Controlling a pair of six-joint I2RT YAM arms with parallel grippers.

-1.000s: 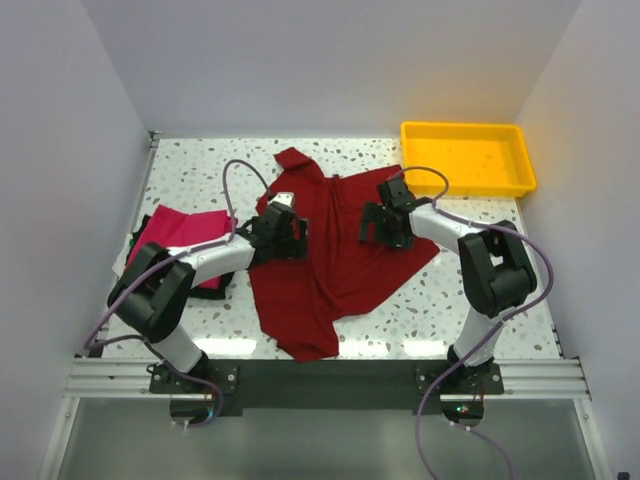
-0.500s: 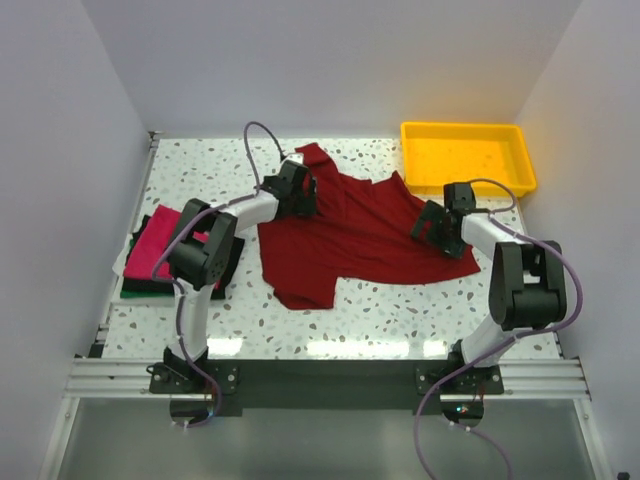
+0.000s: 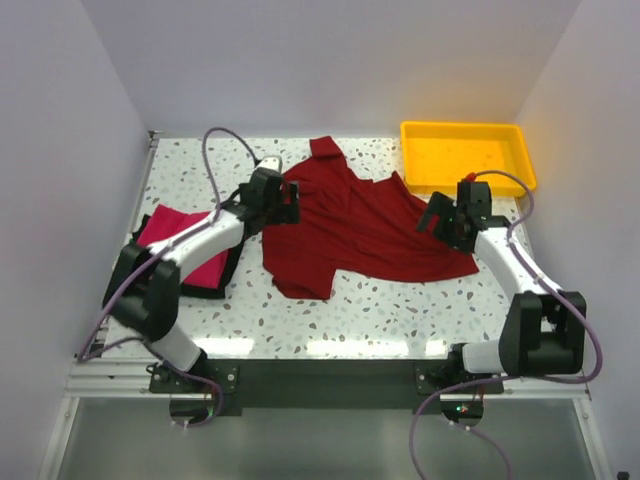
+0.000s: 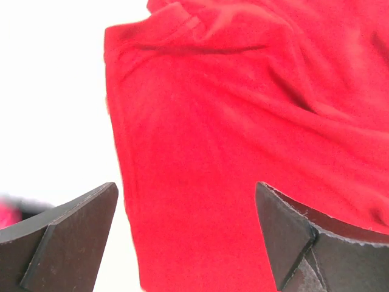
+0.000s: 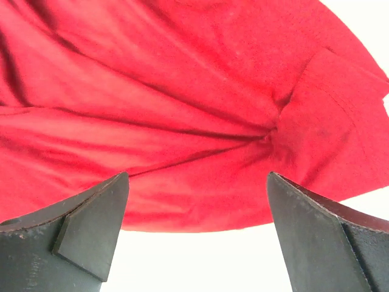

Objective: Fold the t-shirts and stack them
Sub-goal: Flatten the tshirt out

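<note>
Presently on the speckled table (image 3: 400, 310): one dark crimson t-shirt (image 3: 350, 230), unfolded, lying broadside across the middle, with one lobe trailing toward the near edge at its left. A second ago it lay as a narrower heap running toward the near edge, with both grippers over its middle; it has since been drawn out sideways. The left gripper (image 3: 280, 203) is at the shirt's left margin and the right gripper (image 3: 443, 222) at its right margin. In each wrist view the fingers (image 4: 73, 225) stand wide apart above the cloth with nothing between them. The folded magenta-pink t-shirt (image 3: 180, 245) sits on the dark t-shirts (image 3: 215, 290) at the table's left side. The yellow tray (image 3: 465, 127) is in the far right corner. Judged: spreading is about done and no fold has begun. Creases converge near the right sleeve and may want smoothing first.
</note>
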